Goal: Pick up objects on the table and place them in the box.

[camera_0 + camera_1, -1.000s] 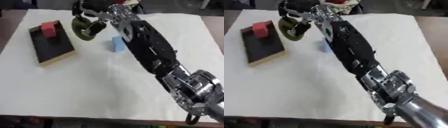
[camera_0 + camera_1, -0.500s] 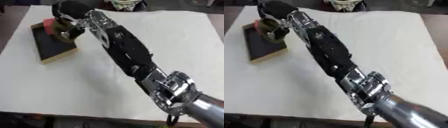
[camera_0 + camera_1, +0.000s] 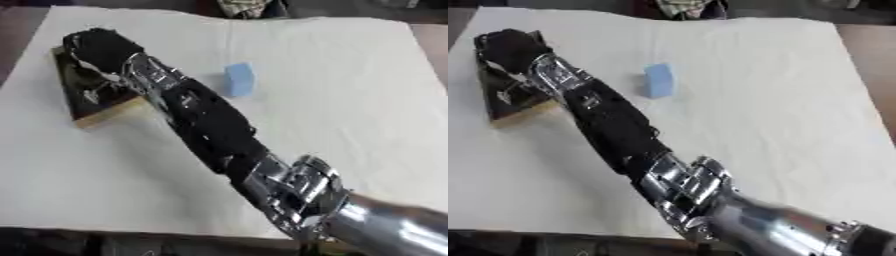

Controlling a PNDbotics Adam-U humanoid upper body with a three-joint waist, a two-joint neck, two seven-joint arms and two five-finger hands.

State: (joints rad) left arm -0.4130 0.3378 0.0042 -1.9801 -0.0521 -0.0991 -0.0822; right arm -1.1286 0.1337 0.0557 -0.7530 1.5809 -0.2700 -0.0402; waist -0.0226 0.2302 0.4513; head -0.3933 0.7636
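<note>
Box position governs the coming move: the shallow dark box with pale wooden sides (image 3: 105, 112) lies at the far left of the white-covered bench (image 3: 350, 100), and the robot's right hand (image 3: 98, 47) is directly above its dark floor, the black and silver right arm (image 3: 206, 125) reaching diagonally across from the lower right corner. The hand shows only as a dark mass seen from behind; whether its fingers are open or curled, and whether anything is held, cannot be told from either view, and the box contents beneath it are hidden. The remaining loose object, a light blue rectangular block (image 3: 658, 80), stands on the bench to the right of the hand and slightly nearer the robot, close beside the forearm but apart from it, its long axis running roughly away from the robot. It appears plain, smooth-faced and soft-edged, possibly foam. The left hand is not seen. Judgement: the right hand is the nearer, and a short sideways reach would bring it to the block.
</note>
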